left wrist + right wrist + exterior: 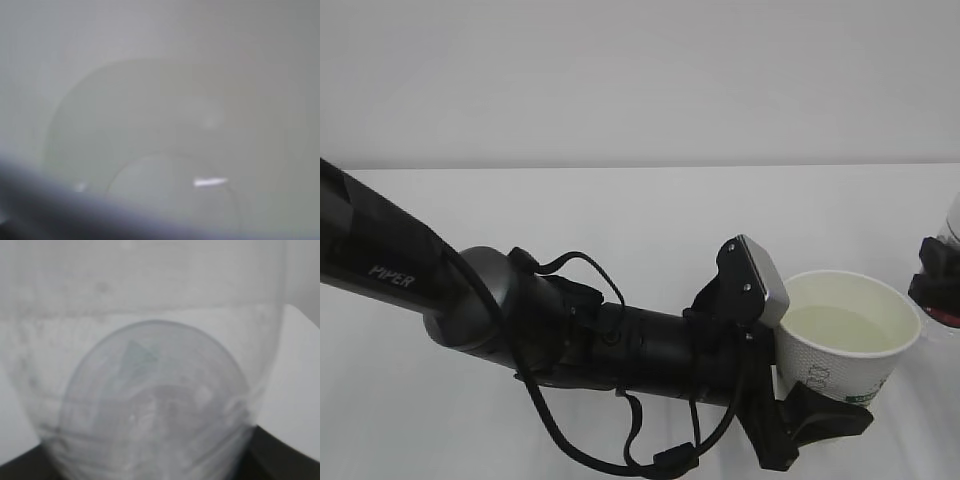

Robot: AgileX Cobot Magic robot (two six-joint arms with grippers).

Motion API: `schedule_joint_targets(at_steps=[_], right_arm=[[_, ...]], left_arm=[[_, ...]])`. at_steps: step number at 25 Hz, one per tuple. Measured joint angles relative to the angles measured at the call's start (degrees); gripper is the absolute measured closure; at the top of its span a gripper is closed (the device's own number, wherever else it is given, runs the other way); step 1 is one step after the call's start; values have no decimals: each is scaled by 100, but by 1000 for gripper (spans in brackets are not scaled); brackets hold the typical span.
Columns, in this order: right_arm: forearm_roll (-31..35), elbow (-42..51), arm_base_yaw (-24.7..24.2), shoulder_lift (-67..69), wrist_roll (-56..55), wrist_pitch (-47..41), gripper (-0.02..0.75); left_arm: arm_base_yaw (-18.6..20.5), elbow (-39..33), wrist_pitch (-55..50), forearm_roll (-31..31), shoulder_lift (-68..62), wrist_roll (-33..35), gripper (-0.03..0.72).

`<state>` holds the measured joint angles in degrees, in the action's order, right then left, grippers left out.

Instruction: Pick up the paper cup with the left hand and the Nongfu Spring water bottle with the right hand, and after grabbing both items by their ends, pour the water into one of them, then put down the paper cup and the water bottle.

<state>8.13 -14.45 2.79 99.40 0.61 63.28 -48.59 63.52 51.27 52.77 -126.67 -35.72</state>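
Observation:
The white paper cup [832, 372] stands upright at the lower right of the exterior view, with pale clear water [840, 330] inside it. My left gripper [820, 408], at the end of the black PIPER arm [390, 270], is shut on the cup's lower side; one black finger [825, 420] shows in front of it. In the left wrist view the cup's inside [165, 125] fills the blurred frame. At the far right edge, my right gripper [935, 285] is shut on the clear water bottle [953, 222], mostly cut off. In the right wrist view the bottle [155, 405] fills the frame.
A white table [620, 210] runs back to a plain pale wall [640, 70]. The left arm's black cables [580, 440] loop down toward the table's near edge.

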Motion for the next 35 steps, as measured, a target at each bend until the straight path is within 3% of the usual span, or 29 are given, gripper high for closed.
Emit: schedule_joint_targets(at_steps=[28, 29, 35], right_arm=[[-237, -592, 0, 991, -61, 254, 279], [-237, -592, 0, 991, -61, 254, 279], [-237, -592, 0, 991, -61, 263, 232]], left_arm=[[0, 0, -4, 0, 0, 0, 175], [-181, 0, -4, 0, 0, 0, 176], [-20, 0, -36, -23, 0, 0, 175]])
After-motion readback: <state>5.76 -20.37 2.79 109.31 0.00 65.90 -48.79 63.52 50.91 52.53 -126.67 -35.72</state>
